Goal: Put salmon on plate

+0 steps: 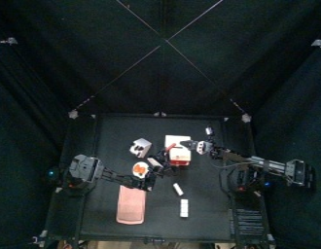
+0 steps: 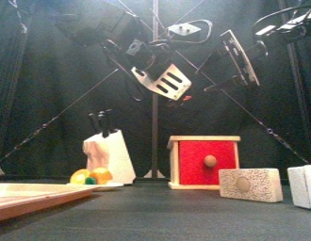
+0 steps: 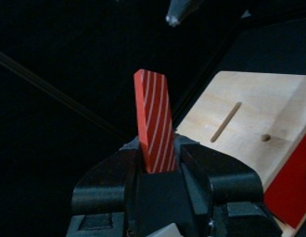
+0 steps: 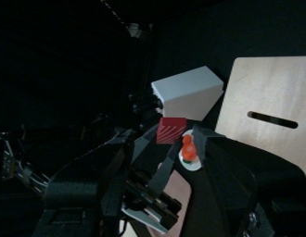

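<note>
My left gripper [image 3: 153, 159] is shut on the salmon [image 3: 152, 118], an orange-red slab with pale stripes that stands upright between its jaws. In the top view this gripper [image 1: 141, 171] holds the salmon above the table, at the left edge of the red-and-white box. The plate is a flat salmon-pink tray at the front left, and its near edge shows in the front view [image 2: 32, 200]. My right gripper [image 1: 202, 149] is open and empty beside the red-and-white box [image 1: 178, 153].
The red box [image 2: 204, 162] with a knob stands mid-table. A pale knife block [image 2: 107, 155] with small fruit [image 2: 89, 176] beside it is to its left. A speckled block [image 2: 250, 184] and a white block [image 2: 302, 185] are at right. Two white pieces [image 1: 184, 207] lie near the plate.
</note>
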Controlling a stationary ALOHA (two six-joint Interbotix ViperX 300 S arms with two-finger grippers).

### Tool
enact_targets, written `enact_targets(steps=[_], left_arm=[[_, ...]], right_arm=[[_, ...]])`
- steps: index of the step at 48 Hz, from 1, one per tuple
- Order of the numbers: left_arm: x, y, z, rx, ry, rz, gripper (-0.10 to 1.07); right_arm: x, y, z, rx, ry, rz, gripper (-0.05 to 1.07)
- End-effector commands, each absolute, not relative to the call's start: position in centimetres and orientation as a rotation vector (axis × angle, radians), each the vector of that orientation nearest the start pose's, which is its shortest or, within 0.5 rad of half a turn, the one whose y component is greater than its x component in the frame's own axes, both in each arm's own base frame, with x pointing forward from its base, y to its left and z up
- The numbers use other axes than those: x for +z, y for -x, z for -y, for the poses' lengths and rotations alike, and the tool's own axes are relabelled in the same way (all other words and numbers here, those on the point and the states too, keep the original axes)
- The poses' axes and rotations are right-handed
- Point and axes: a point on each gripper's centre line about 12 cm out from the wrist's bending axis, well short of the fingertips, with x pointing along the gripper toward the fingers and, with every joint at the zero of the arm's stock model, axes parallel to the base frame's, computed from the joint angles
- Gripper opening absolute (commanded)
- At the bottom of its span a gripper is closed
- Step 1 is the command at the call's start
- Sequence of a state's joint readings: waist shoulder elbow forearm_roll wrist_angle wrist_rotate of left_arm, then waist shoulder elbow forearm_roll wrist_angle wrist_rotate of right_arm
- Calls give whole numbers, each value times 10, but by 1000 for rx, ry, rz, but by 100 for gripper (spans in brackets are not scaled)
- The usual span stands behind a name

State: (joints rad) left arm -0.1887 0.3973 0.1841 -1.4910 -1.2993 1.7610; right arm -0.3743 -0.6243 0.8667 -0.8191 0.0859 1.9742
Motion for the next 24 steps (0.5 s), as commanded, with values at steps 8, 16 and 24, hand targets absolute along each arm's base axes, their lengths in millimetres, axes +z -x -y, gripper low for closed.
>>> enact_targets(steps=[8,16,24], left_arm=[[238,-461,-19,948,-577,-445,56],[246,-450,-4,810,-555,-439,56],[248,-433,8,661,-538,-443,56]], right_arm=[[306,-231,99,-521,-1153,39,87],[304,-219,96,-517,-1143,54,87],[301,-214,94,-516,-1123,51,87]])
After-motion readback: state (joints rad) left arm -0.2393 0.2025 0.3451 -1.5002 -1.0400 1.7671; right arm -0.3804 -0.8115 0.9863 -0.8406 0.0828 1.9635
